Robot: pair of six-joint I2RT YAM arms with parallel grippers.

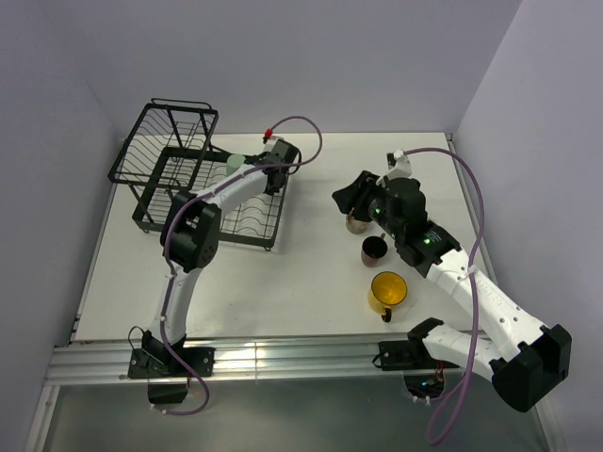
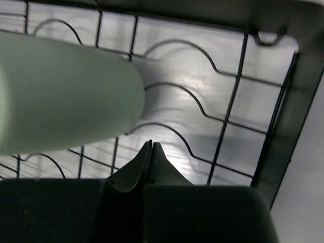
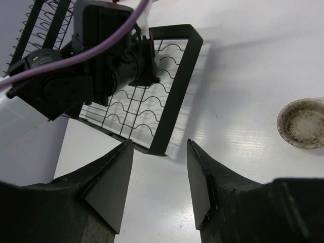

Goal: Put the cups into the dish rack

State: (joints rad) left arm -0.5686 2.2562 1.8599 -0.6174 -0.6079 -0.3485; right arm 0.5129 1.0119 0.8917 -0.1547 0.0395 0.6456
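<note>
Left gripper [image 2: 151,146] tips pressed together, empty, over the dish rack [image 2: 291,116] tray slots. Pale green tumbler [image 2: 61,96] just beside the tips, cut off by the frame, so its contact with the wires is unclear. Right gripper [image 3: 158,152] part open, empty, beside the rack; only its wrist view shows inside the beige speckled cup [image 3: 302,123], half-hidden from overhead

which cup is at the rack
The pale green tumbler, over the dish rack; the beige cup, brown mug and yellow mug stand on the table.
</note>
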